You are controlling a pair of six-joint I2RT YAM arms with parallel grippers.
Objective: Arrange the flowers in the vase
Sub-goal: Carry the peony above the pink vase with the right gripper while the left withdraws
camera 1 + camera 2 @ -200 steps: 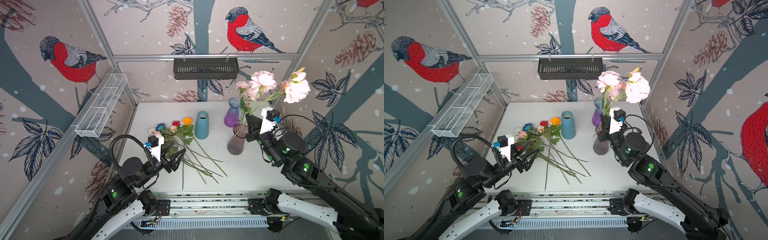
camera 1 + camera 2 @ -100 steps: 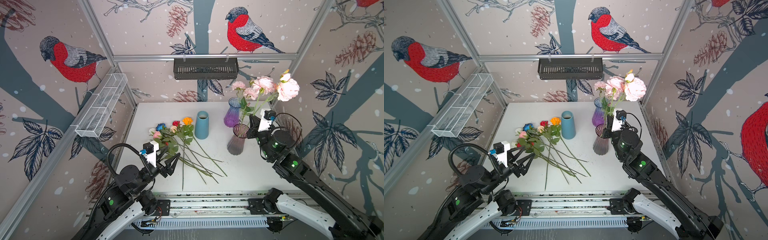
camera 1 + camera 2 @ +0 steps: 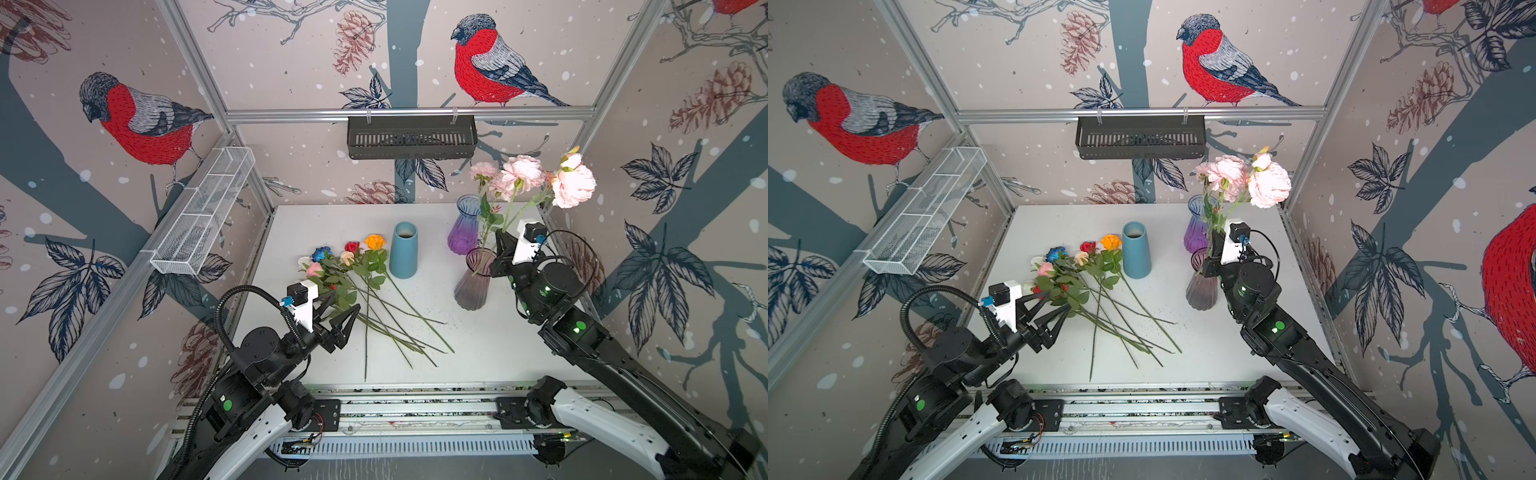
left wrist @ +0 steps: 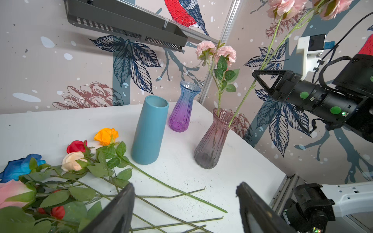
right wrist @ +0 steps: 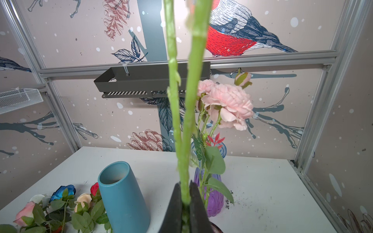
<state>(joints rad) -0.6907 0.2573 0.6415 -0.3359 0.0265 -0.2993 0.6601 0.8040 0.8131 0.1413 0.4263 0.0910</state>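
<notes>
Several flowers [image 3: 357, 270] with pink, blue, red, cream and orange heads lie on the white table, their stems fanned toward the front. My left gripper [image 3: 345, 300] [image 3: 1058, 300] [image 4: 184, 187] hovers open over those stems with nothing between its fingers. My right gripper [image 3: 500, 241] [image 3: 1213, 239] [image 5: 185, 185] is shut on the green stem [image 5: 193, 100] of a pink spray [image 3: 573, 187]. The stem's lower end sits in the mouth of the smoky mauve glass vase [image 3: 471, 291] [image 4: 212, 145]. A second pink spray [image 4: 216, 52] stands in that vase.
A blue ceramic vase [image 3: 404, 249] stands mid-table and a purple glass vase [image 3: 464, 232] behind the mauve one. A black basket [image 3: 411, 137] hangs on the back rail. A white wire basket [image 3: 203, 216] hangs on the left frame. The arms' rail runs along the front edge.
The right gripper has carried the pink spray's heads a little left and lower over the mauve vase. The left gripper has drawn back slightly toward the front and stayed open.
</notes>
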